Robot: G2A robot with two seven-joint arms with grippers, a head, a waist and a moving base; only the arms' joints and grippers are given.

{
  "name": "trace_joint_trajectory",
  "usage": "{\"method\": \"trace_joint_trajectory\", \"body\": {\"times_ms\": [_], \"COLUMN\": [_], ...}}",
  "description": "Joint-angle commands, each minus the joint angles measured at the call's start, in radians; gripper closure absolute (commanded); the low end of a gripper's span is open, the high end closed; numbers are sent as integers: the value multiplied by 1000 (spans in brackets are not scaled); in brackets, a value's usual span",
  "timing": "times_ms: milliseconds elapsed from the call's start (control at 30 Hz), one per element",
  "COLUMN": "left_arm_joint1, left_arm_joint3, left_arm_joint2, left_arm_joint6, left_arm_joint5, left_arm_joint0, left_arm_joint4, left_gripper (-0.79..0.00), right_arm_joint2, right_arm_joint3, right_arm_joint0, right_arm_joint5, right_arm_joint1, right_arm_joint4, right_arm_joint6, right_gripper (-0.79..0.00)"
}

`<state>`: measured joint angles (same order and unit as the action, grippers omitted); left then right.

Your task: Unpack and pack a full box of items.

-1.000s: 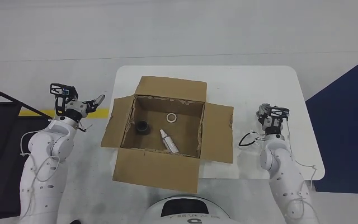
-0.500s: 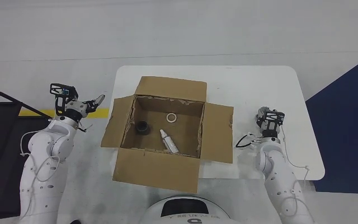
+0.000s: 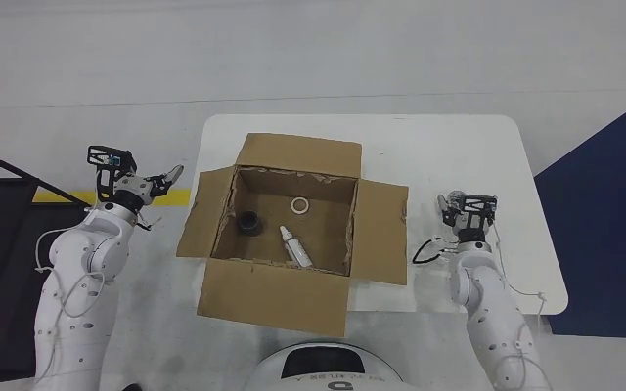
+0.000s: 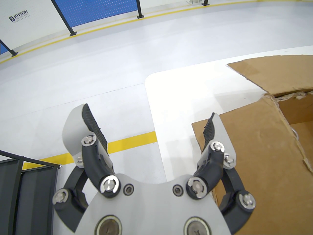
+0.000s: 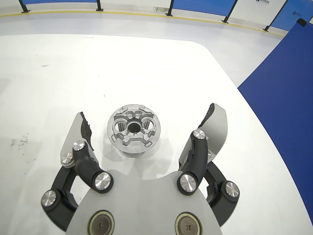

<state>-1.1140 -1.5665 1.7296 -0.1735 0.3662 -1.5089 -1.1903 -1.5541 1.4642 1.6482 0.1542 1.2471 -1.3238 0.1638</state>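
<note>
Table [image 3: 440,147] bears box [image 3: 298,154] holding black ring [image 3: 249,223], white ring [image 3: 300,205], bottle [image 3: 295,246].

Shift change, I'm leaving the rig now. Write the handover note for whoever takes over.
Left gripper: jaws open, empty, near the box's left flap.
Right gripper: jaws open either side of the metal hub, which stands ungripped on the table right of the box.
In the box: black ring, white ring, bottle.
Done: hub out. Left: unpack those three, then repack everything.
</note>
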Motion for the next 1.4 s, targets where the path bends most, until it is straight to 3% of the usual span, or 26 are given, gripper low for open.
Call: {"method": "trace_joint_trajectory", "body": {"times_ms": [0, 200, 433, 933, 1033, 1167, 1367], "left_arm_joint1": [0, 0, 0, 0, 0, 0, 0], "left_arm_joint3": [0, 0, 0, 0, 0, 0, 0], "left_arm_joint2": [0, 0, 0, 0, 0, 0, 0], "left_arm_joint6": [0, 0, 0, 0, 0, 0, 0], "left_arm_joint5": [0, 0, 0, 0, 0, 0, 0], "left_arm_joint0": [0, 0, 0, 0, 0, 0, 0], "left_arm_joint4": [0, 0, 0, 0, 0, 0, 0], "left_gripper": [-785, -785, -785, -785, -785, -785, -785], "right_arm_joint2": [-22, -87, -35, -27, 56, 209, 462], "right_arm_joint3": [56, 309, 590, 617, 663, 680, 624], "right_arm_joint0": [28, 122, 208, 221, 175, 35, -131], "right_arm_joint5": [-32, -158, -226, -221, -300, -346, -294], "right_arm_joint1": [-2, -8, -5, -3, -2, 3, 30], "right_arm_joint4": [31, 144, 249, 263, 282, 235, 256], "right_arm_joint6": [-6, -76, -231, -240, -279, -458, -615], "right_gripper": [-785, -785, -785, -785, -785, -785, -785]}}
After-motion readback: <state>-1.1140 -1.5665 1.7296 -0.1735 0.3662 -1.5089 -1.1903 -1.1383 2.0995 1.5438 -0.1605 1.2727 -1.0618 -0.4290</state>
